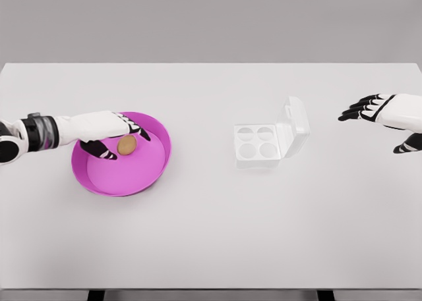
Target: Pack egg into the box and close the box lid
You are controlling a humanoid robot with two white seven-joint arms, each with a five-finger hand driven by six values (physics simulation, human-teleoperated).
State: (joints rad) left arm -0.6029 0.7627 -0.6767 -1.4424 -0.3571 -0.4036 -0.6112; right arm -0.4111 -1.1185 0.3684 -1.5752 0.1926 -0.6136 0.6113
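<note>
A brown egg point(126, 145) lies in a magenta bowl point(142, 176) on the left of the white table. My left hand point(122, 137) reaches over the bowl from the left; its fingers and thumb bracket the egg, spread and apart from it as far as I can see. A white egg box point(258, 143) with four empty cups sits right of centre, its clear lid point(295, 124) standing open on the right side. My right hand point(369, 113) hovers at the right edge, fingers spread, holding nothing.
The white table point(211, 235) spans the whole view, its near edge along the bottom of the picture. A grey wall lies behind its far edge.
</note>
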